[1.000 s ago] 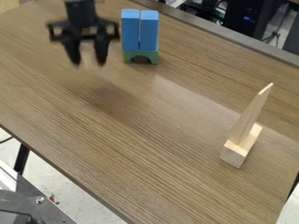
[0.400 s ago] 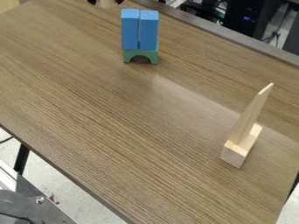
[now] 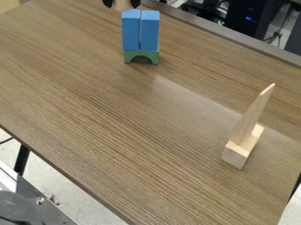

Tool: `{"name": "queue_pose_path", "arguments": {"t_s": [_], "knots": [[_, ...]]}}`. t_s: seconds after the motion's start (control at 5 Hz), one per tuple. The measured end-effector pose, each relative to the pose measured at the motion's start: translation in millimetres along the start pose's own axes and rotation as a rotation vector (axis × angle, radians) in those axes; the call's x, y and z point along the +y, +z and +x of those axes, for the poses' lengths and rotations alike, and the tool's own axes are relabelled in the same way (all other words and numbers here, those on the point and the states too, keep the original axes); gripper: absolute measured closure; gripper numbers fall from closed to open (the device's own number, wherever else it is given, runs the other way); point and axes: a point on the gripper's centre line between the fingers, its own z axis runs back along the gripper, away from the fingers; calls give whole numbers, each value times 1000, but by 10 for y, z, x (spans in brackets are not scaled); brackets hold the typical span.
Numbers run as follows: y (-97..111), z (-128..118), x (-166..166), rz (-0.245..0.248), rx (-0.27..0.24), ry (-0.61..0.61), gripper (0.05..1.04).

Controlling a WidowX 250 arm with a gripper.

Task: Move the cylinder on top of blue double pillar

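At the top edge of the camera view, black fingertips of my gripper [image 3: 122, 4] stand on both sides of a light wooden cylinder [image 3: 122, 5], holding it. The cylinder's lower end shows just above and left of the tops of two upright blue pillars; whether it touches them I cannot tell. The left pillar [image 3: 131, 30] and right pillar [image 3: 150, 31] stand side by side with a thin gap, both on a green arch block [image 3: 141, 55] on the table.
Toward the right of the wooden table [image 3: 117, 132], a light wooden block [image 3: 237, 154] lies with a tall, thin pointed wooden piece [image 3: 253, 115] rising from it. Dark equipment [image 3: 247, 17] stands beyond the table's far edge.
From left of the pillars, my gripper has gone up to the view's top edge, then a little right and down toward the pillars with the cylinder. The blocks have stayed put.
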Motion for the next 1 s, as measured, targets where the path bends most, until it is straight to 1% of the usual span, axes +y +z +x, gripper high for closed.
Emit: {"name": "queue_pose_path", "arguments": {"t_s": [0.4,0.6,1.0], "knots": [[-113,64,-68,6,10,2,530],[-128,125,-96,6,6,7,530],[-264,224,-158,18,32,13,530]]}}
